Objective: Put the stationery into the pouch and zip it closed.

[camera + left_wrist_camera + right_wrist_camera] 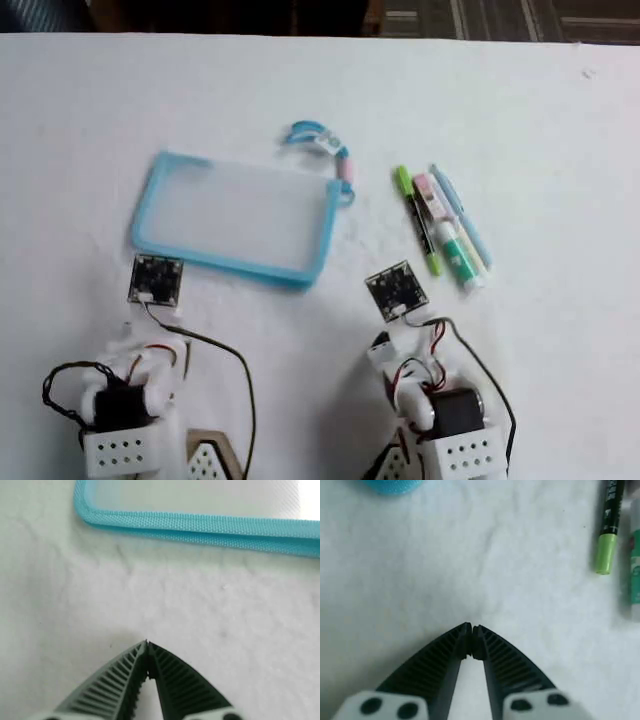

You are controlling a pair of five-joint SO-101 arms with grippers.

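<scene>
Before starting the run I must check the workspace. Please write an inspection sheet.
Surface: white table.
Job's things: blue-edged pouch lies flat; green marker, blue pen, pink item and green-white tube lie together right of it, outside.
Clutter: nothing seen.
Hands: left hand shut, near the pouch's edge; right hand shut, near the marker; both empty.
Cables: black cable by the left arm, another by the right.
Surroundings: dark area beyond the table.

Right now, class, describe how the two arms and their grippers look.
The left arm and right arm are white shells around black motors, with black cables and red wires; each carries a square black circuit board. The left gripper has grey ribbed tapering fingers, the right gripper black ones.
</scene>
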